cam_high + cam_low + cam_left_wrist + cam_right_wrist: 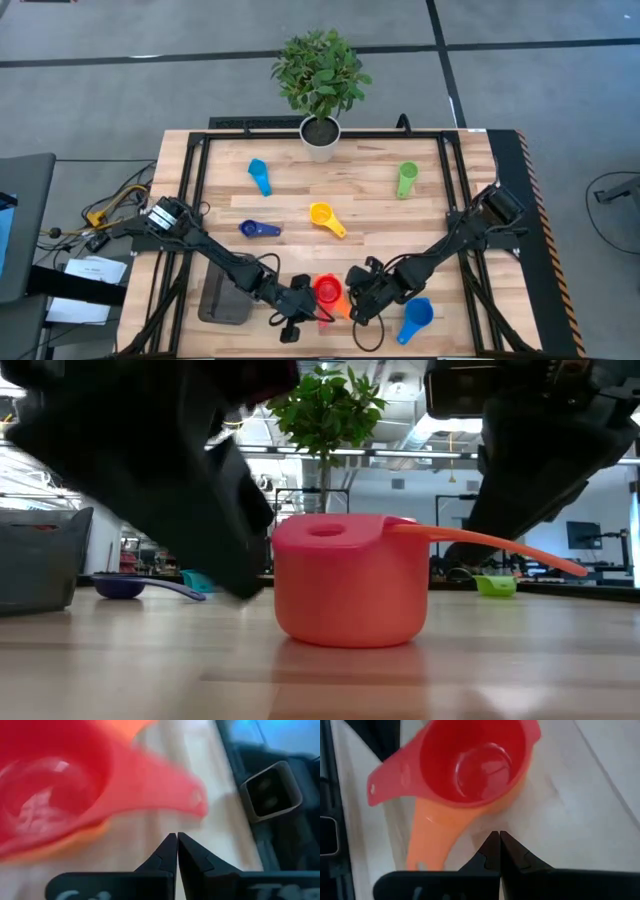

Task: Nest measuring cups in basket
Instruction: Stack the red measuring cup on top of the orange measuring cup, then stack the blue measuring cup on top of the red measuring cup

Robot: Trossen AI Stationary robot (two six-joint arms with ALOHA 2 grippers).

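1. From overhead I see the red cup (327, 290) sitting inside the orange cup (340, 304) at the table's (370, 215) 6 o'clock edge. The left gripper (300, 301) is just at its 9 o'clock side and the right gripper (362, 290) just at its 3 o'clock side.
2. My left wrist camera shows what the overhead cannot: that gripper's fingertips (176, 851) are pressed together with nothing between them, short of the red handle (170, 795).
3. The right wrist camera shows the same for the right gripper: tips (496, 849) clenched on nothing, near the orange handle (432, 842), with the red cup's (472, 762) hollow in full view.
4. Only the table-level camera shows the stack side-on: the red cup (345, 590) upright, the orange handle (490, 545) jutting out level with the rim.
5. The grey basket (225, 297) sits at 7 o'clock, beside the left arm; I cannot tell what is inside it.
6. Overhead, the other cups lie scattered: medium blue (416, 318) at 5 o'clock, dark blue (256, 229) at 9, light blue (260, 176) at 10, yellow (325, 217) at centre, green (406, 180) at 2.
7. A potted plant (320, 80) stands at 12 o'clock.
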